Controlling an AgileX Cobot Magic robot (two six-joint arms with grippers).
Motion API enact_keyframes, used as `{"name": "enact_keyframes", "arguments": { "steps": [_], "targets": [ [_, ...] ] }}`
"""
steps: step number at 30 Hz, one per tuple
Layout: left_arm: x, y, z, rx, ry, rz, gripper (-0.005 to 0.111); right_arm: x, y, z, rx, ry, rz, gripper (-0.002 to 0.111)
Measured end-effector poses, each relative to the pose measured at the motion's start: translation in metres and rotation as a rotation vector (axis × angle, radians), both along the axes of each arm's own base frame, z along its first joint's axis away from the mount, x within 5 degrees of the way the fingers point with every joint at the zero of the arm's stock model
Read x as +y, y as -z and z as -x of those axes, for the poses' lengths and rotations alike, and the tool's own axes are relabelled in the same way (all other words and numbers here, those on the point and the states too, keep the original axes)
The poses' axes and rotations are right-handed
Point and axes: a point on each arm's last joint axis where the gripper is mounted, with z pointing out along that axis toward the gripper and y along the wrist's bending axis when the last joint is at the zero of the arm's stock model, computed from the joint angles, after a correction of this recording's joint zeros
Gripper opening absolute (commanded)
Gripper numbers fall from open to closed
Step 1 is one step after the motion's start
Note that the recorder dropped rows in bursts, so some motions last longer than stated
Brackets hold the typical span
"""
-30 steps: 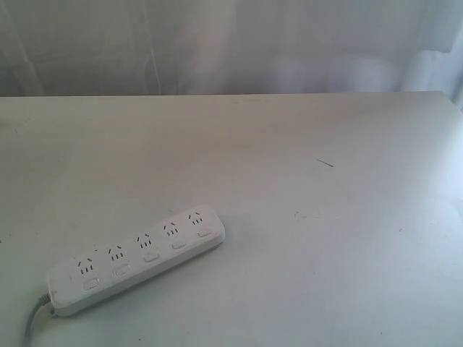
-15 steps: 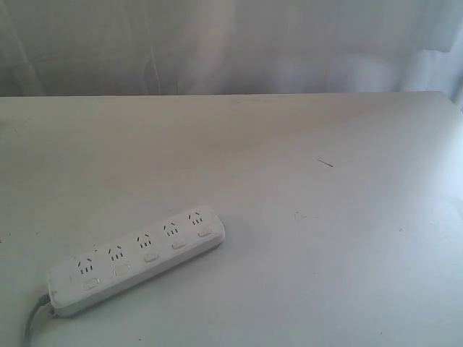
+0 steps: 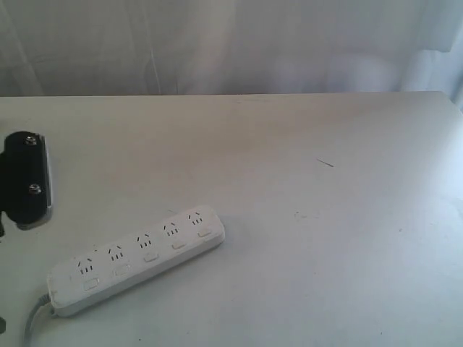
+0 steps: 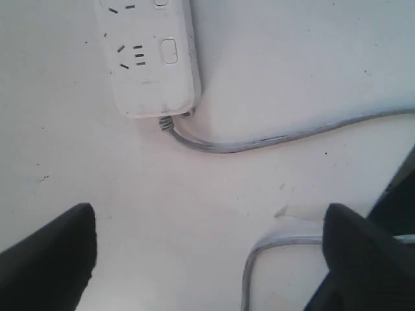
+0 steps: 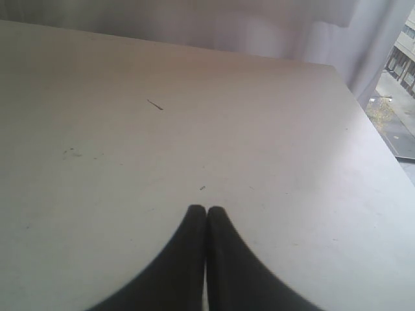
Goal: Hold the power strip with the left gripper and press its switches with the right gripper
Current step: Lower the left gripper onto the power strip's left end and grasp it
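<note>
The white power strip lies slanted on the table at the front left, its grey cord leaving its near-left end. Its five switches run in a row below the socket groups. A black, grey-edged part of my left arm enters from the left edge, above and apart from the strip. In the left wrist view my left gripper is open and empty, over the table short of the strip's cord end and the curving cord. My right gripper is shut on nothing over bare table.
The white table stretches right and back to a pale curtain. A thin dark scratch marks its right half. The table's right edge shows in the right wrist view, with a drop beyond it.
A black part of the left arm has come into the exterior view at the left edge. The power strip has not moved.
</note>
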Motion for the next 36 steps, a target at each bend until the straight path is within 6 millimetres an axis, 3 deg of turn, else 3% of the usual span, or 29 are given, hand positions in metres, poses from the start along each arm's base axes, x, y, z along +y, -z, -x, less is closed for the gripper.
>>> {"name": "enact_keyframes", "arguments": {
  "steps": [5, 10, 13, 19, 30, 36],
  "targets": [
    [-0.018, 0.014, -0.016, 0.04, 0.003, 0.051, 0.094, 0.0, 0.0, 0.0, 0.0, 0.0, 0.0, 0.0],
    [-0.02, 0.014, -0.018, 0.021, 0.043, 0.063, 0.095, 0.0, 0.0, 0.0, 0.0, 0.0, 0.0, 0.0],
    [-0.022, 0.014, -0.02, 0.0, 0.06, 0.073, 0.105, 0.0, 0.0, 0.0, 0.0, 0.0, 0.0, 0.0],
    [-0.029, 0.026, -0.029, 0.041, 0.065, 0.05, 0.105, 0.0, 0.0, 0.0, 0.0, 0.0, 0.0, 0.0],
    [-0.039, 0.027, -0.022, 0.133, 0.046, 0.157, 0.105, 0.0, 0.0, 0.0, 0.0, 0.0, 0.0, 0.0],
    [-0.038, 0.032, -0.027, 0.099, 0.065, 0.125, 0.105, 0.0, 0.0, 0.0, 0.0, 0.0, 0.0, 0.0]
  ]
}}
